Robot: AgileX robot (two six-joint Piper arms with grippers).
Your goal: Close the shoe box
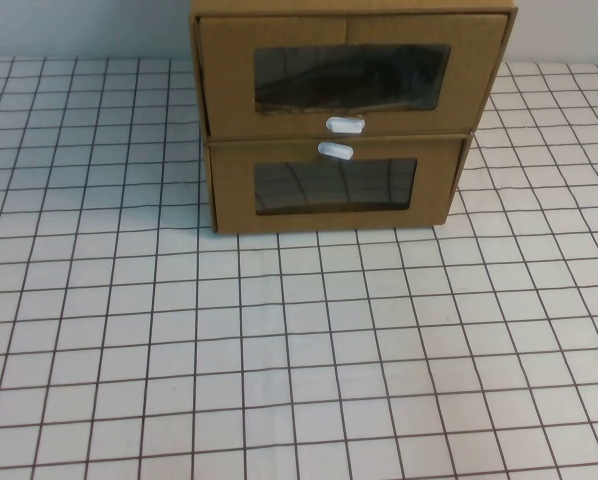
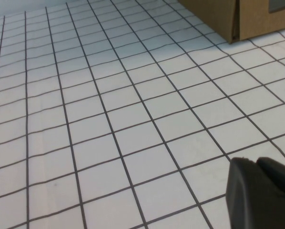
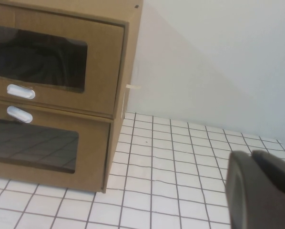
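The shoe box (image 1: pixel 351 75) is sitting on top of a like cardboard box (image 1: pixel 334 200), well ahead of the right gripper (image 3: pixel 261 191) and further still from the left gripper (image 2: pixel 261 195). The right one is hanging high over the gridded table (image 1: pixel 279 350), the left one low, and their spread cannot be told. The light, stiff cardboard drawer is probably sliding easily, so I am favouring a flat push beside the white pull tab (image 1: pixel 345 124), off the flimsy window.
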